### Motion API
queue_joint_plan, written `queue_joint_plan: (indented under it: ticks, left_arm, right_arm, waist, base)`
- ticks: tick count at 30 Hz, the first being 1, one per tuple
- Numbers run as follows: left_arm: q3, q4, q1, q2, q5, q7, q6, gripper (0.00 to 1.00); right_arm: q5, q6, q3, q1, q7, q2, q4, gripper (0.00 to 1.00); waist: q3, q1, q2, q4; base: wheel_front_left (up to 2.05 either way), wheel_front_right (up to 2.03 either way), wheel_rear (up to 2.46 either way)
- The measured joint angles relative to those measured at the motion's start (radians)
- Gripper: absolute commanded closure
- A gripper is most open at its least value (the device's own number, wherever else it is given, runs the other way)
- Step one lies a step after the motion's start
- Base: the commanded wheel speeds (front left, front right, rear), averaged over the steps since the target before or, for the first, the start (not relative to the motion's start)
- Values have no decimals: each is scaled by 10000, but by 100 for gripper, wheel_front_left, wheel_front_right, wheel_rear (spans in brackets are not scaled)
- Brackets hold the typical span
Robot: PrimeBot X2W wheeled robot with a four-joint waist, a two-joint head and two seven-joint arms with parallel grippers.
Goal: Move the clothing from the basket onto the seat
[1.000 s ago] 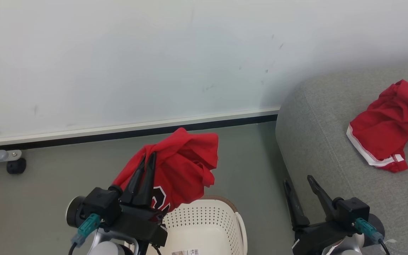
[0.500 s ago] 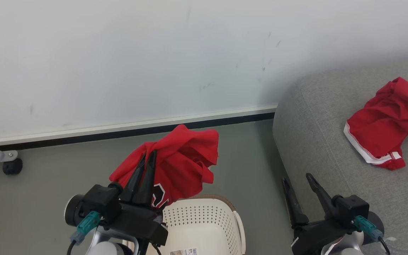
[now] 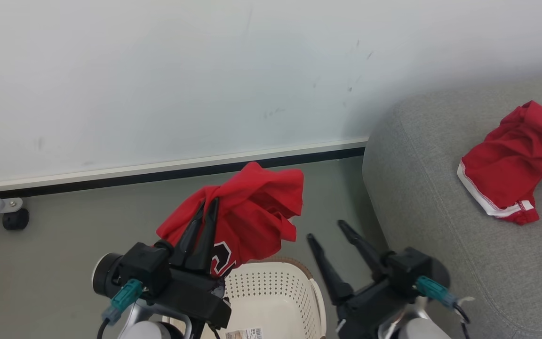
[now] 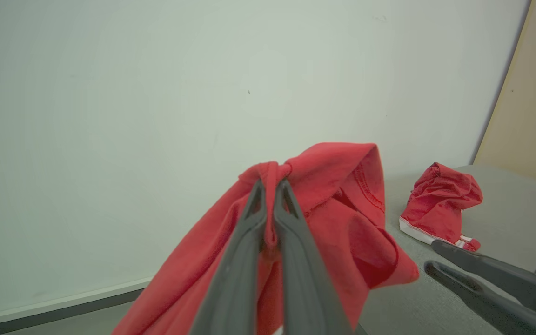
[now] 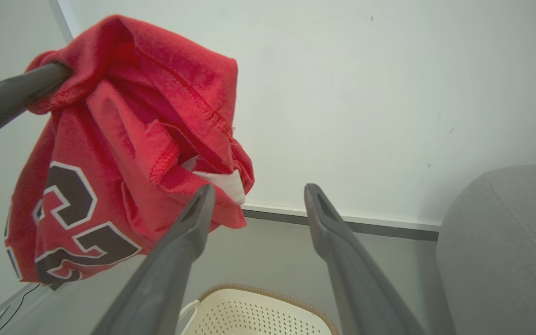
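A red jersey (image 3: pixel 252 212) with dark numbers hangs above the cream basket (image 3: pixel 275 301), pinched by my left gripper (image 3: pixel 207 203), which is shut on its upper fold (image 4: pixel 272 179). The numbers show in the right wrist view on the jersey (image 5: pixel 110 139). My right gripper (image 3: pixel 325 230) stands open just right of the hanging cloth, above the basket's right rim (image 5: pixel 258 311), holding nothing. Its fingers (image 4: pixel 482 274) show at the lower right of the left wrist view. A second red garment (image 3: pixel 515 165) with white trim lies on the grey seat (image 3: pixel 431 212) at the right.
A pale wall with a dark skirting (image 3: pixel 158 176) runs behind the basket. Grey floor (image 3: pixel 64 254) lies to the left, with a black caster and metal bracket (image 3: pixel 14 217) at the far left. The seat's rounded corner (image 5: pixel 496 246) is close to my right arm.
My right gripper has swung left from the seat's edge toward the hanging jersey, staying open. The left gripper with the jersey has shifted slightly right and up.
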Motion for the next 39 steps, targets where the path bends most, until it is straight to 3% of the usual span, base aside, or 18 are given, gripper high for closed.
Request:
queue_joint_plan:
  ticks: [6,18,22,23,24,25,26,39]
  left_arm:
    - [-228,-276,-22,-8,128,157,-10,100]
    - [-786,-433,-180,-71,140,364,-104,100]
    - [-882,-464,-230,-77,140,420,-174,100]
    - [-911,-481,-234,-79,140,441,-174,100]
    - [-938,-493,-240,-81,140,443,-176,100]
    - [-972,-495,-257,-84,140,449,-176,100]
    - [-995,-500,-270,-92,140,454,-176,100]
    - [-1032,-539,-347,-104,138,499,-165,100]
  right_arm:
    - [-119,430,1030,-750,259,180,36,0]
    - [38,686,2182,-1911,497,224,763,0]
    - [656,686,2932,-2318,489,219,775,0]
    - [742,683,3104,-2442,491,219,807,7]
    - [853,673,3227,-2547,477,217,825,55]
    - [1034,642,3352,-2656,464,215,867,84]
    - [1143,598,3455,-2749,462,217,932,100]
    - [2155,307,4176,-3335,221,215,1494,100]
  waist:
    - [34,0,0,51]
    - [69,0,0,257]
    - [80,0,0,309]
    - [83,0,0,324]
    - [87,0,0,339]
    - [91,0,0,354]
    - [95,0,0,369]
    - [90,0,0,444]
  base:
    - [0,0,0]
    - [0,0,0]
    - [0,0,0]
    - [0,0,0]
    - [0,0,0]
    - [0,0,0]
    - [0,0,0]
    - [0,0,0]
